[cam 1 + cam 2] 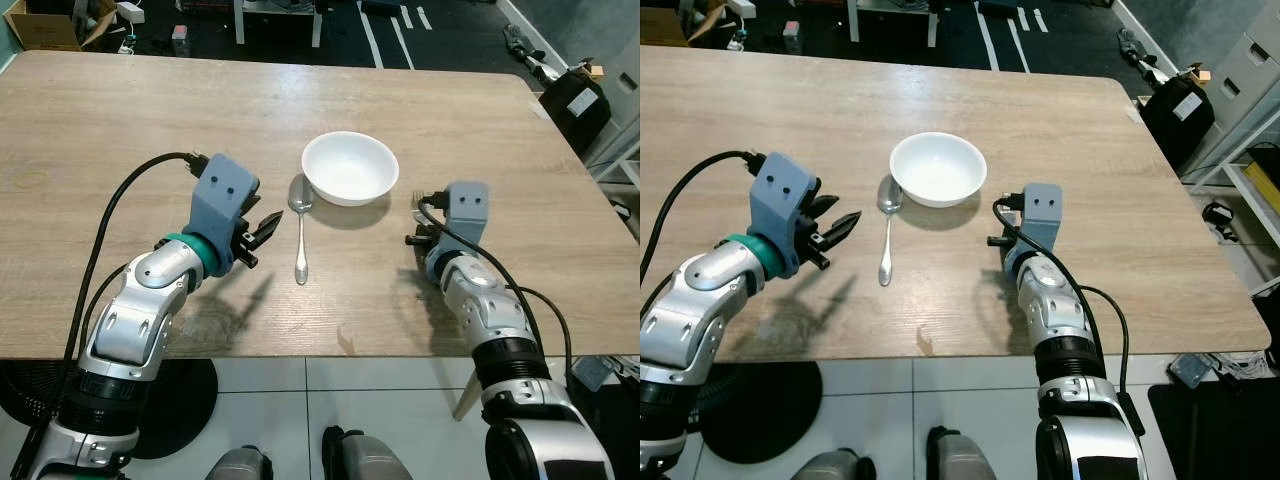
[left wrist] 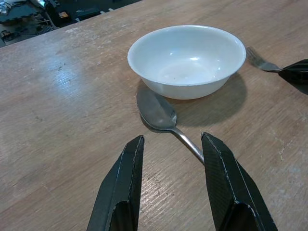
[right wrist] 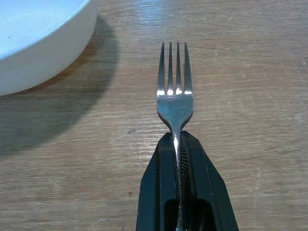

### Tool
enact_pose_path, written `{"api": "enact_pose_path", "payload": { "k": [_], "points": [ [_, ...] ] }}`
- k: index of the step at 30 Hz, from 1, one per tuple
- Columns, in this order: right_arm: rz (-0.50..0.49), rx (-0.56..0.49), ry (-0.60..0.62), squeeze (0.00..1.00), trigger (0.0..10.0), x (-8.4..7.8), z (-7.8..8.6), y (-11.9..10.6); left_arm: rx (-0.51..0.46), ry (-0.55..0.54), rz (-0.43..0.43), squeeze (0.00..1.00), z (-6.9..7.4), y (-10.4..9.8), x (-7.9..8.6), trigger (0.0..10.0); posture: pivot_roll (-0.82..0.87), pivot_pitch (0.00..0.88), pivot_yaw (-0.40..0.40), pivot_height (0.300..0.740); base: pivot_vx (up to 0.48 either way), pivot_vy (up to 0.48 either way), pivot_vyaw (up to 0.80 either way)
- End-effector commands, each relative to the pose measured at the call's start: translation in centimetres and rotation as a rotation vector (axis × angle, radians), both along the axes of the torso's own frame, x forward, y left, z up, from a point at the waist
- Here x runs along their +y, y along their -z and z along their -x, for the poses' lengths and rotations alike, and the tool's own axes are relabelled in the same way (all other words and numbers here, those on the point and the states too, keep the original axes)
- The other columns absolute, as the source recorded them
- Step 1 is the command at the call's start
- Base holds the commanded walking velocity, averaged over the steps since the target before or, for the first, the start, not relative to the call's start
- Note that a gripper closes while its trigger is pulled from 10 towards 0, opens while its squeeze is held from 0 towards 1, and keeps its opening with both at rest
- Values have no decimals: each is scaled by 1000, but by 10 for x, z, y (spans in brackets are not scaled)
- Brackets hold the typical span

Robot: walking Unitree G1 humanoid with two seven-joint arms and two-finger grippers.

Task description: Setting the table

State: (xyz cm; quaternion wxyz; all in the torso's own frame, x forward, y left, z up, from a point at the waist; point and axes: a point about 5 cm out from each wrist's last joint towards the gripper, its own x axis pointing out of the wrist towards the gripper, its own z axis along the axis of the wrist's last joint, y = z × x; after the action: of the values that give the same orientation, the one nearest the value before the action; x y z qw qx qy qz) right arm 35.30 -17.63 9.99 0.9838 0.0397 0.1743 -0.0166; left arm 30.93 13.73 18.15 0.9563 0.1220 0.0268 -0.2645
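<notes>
An empty white bowl (image 1: 350, 166) stands in the middle of the wooden table (image 1: 120, 110). A metal spoon (image 1: 301, 232) lies just left of it, handle toward me. My left gripper (image 1: 262, 228) hovers left of the spoon handle, open, with nothing between its fingers (image 2: 120, 192). On the bowl's right side my right gripper (image 3: 179, 144) is shut on the handle of a fork (image 3: 174, 91). The fork's tines (image 1: 417, 199) point away from me and sit low over the table, right of the bowl.
The near table edge (image 1: 330, 355) runs just under both arms, with tiled floor below. Beyond the far edge lie a cardboard box (image 1: 45, 25) and cables. A black bag (image 1: 575, 100) and a white shelf sit off the table's right side.
</notes>
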Motion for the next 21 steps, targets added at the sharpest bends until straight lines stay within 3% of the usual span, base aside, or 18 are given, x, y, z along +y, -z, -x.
{"api": "enact_pose_path", "payload": {
  "k": [1,13,21],
  "points": [
    [-20,142,34,0,0,-7,14,31,8,-5,-1,0,2,2,-1,10000,20,53,-25,740,0,0,0],
    [-46,94,90,0,0,-19,17,25,2,1,15,0,-4,1,-6,10000,-11,42,-15,740,0,0,0],
    [-74,-53,134,0,0,-32,18,-5,-7,-3,26,0,-8,1,-11,10000,-21,23,-19,740,0,0,0]
  ]
}}
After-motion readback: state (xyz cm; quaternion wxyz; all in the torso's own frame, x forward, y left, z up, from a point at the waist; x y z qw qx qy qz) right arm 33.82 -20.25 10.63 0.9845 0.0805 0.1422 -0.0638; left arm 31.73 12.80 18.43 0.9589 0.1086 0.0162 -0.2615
